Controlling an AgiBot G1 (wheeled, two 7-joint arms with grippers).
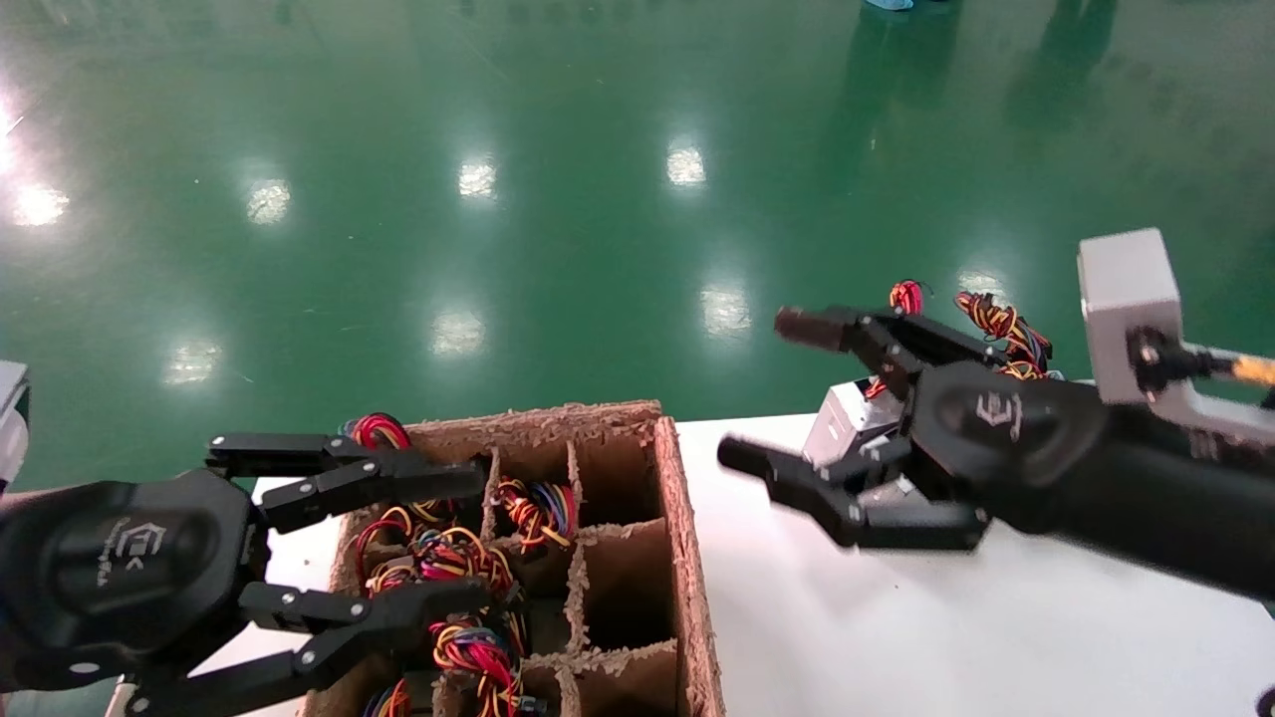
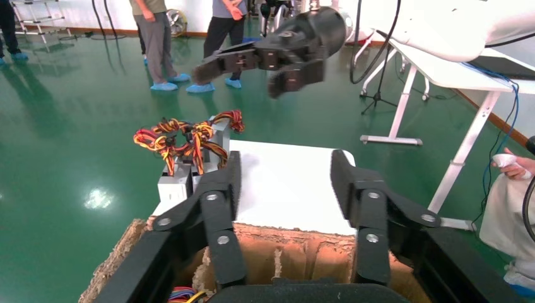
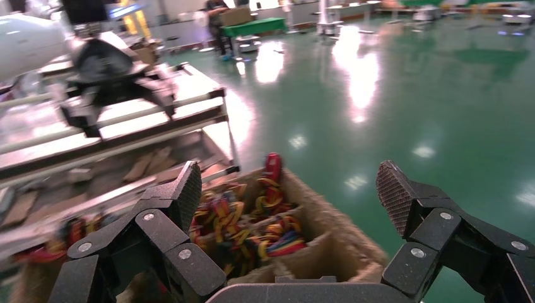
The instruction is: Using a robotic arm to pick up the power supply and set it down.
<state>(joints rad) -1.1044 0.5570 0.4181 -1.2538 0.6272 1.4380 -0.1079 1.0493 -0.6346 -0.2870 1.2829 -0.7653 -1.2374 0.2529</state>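
Left gripper (image 1: 468,543), nearest the head camera, hangs over the far-left compartments of the cardboard divider box (image 1: 687,558). Its long black fingers (image 1: 398,480) are partly open with nothing between them; coloured wire bundles (image 1: 468,568) show through the gap.

Reference landmark: the cardboard divider box. It stands on the white table (image 1: 946,637), with frayed walls and partitions. The left and middle compartments carry knotted wire bundles; the compartments along the right wall appear bare cardboard. The far wall of the box lines up with the far table edge, beyond which lies the green floor (image 1: 558,199).

Right of the box, the right gripper (image 1: 757,393) hovers above the table, fingers spread wide and holding nothing. A stretch of bare table surface separates the box's right wall from this gripper.

Power supply units (image 2: 189,173) stand right of the box at the far table edge, behind and partly hidden by the right gripper in the head view. The left wrist view shows small grey boxes there with red, yellow and black wiring (image 2: 186,136) on top, the right gripper raised above them and apart.

Beyond the table, the left wrist view shows standing people (image 2: 154,41) and another white table (image 2: 454,63).
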